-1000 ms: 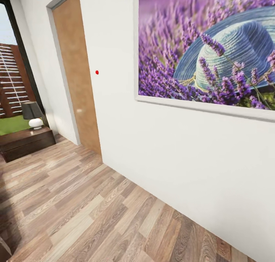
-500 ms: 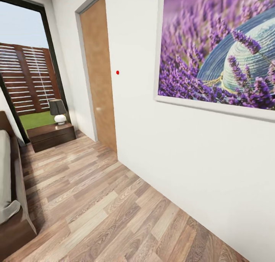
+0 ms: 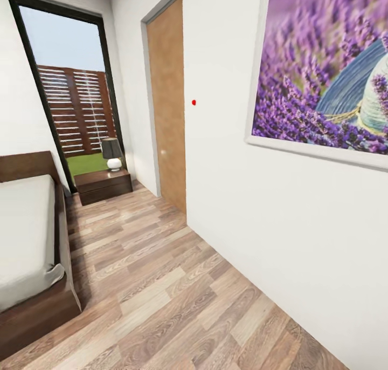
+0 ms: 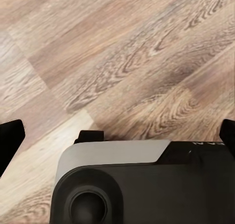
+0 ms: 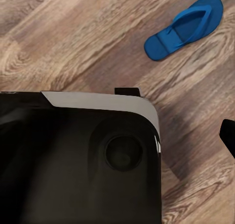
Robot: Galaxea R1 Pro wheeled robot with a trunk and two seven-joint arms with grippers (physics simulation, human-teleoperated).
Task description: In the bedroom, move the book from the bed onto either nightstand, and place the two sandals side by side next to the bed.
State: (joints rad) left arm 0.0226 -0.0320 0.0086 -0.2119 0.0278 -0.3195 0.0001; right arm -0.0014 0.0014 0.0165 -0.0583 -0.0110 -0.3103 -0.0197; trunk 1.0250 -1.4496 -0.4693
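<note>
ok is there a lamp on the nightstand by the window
Yes, in the head view a lamp with a dark shade and a white base stands on the nightstand in front of the window.

You are in a home bedroom: bed (image 3: 27,235), nightstand (image 3: 103,185) with lamp (image 3: 112,153), wood-plank floor (image 3: 161,283), framed lavender picture (image 3: 323,68), wooden door (image 3: 168,100).

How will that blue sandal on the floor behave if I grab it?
The sandal looks thin and flat, so probably light and somewhat floppy. It lies flush on the wood floor, so it may slide when nudged; its raised strap looks easier to pinch.
</note>
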